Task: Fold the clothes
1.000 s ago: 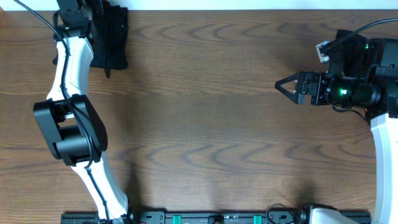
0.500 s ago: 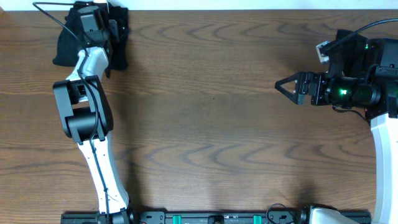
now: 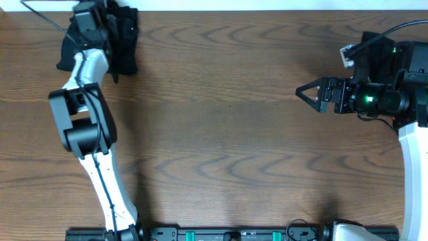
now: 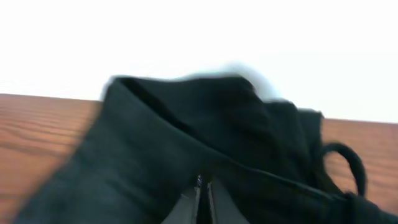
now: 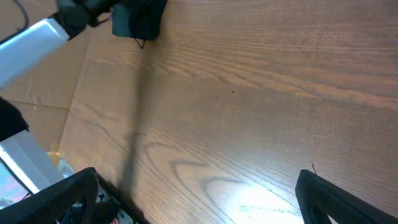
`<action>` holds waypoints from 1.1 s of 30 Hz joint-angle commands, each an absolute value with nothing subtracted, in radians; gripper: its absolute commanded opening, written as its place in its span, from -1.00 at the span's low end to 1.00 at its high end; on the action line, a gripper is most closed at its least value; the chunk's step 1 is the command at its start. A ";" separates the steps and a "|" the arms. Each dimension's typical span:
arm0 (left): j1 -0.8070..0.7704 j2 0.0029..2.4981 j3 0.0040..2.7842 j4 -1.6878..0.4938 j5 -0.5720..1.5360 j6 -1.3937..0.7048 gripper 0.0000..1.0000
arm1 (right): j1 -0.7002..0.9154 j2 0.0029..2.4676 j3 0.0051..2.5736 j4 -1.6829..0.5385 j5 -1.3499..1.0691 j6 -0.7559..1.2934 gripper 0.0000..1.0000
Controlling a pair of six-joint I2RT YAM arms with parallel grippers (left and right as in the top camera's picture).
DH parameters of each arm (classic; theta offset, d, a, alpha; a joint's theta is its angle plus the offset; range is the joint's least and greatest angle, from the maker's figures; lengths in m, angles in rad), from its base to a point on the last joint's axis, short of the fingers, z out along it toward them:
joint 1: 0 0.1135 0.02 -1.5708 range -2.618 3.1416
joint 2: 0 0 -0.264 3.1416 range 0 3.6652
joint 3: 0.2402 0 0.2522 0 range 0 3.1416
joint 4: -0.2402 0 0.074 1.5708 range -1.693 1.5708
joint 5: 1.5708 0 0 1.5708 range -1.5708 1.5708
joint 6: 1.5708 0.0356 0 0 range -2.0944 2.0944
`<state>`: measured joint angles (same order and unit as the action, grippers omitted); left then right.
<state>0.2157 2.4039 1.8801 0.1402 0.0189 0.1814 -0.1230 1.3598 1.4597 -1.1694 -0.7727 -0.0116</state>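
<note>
The left gripper (image 4: 204, 198) has its jaws pressed almost together, with nothing between them. The black garment (image 3: 119, 39) lies bunched under these jaws and spreads to both sides of them, more to their right. Its long axis runs from the far table edge toward the robot's side. A drawstring loop (image 4: 346, 163) curls to the right of the jaws. The far edge of the table (image 3: 214, 134) is just beyond the jaws, so little room is there. The right gripper (image 3: 309, 94) hangs well apart from the garment, with its jaws spread wide around nothing. Between both pairs of jaws there is broad bare wood.
</note>
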 commanded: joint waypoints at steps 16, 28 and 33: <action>0.265 2.462 1.863 0.106 0.018 0.144 -0.87 | -0.123 1.346 1.475 -1.153 -0.782 0.004 0.95; 0.263 2.454 1.863 0.046 0.017 0.145 -0.87 | -0.123 1.346 1.475 -1.152 -0.782 0.022 0.94; 0.258 2.340 1.863 0.050 0.017 0.144 -0.69 | -0.123 1.345 1.475 -1.144 -0.760 0.021 0.97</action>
<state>0.2646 2.4401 1.8721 0.0536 0.0189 0.1539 -0.1230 1.3598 1.4597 -1.1519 -0.7704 0.0074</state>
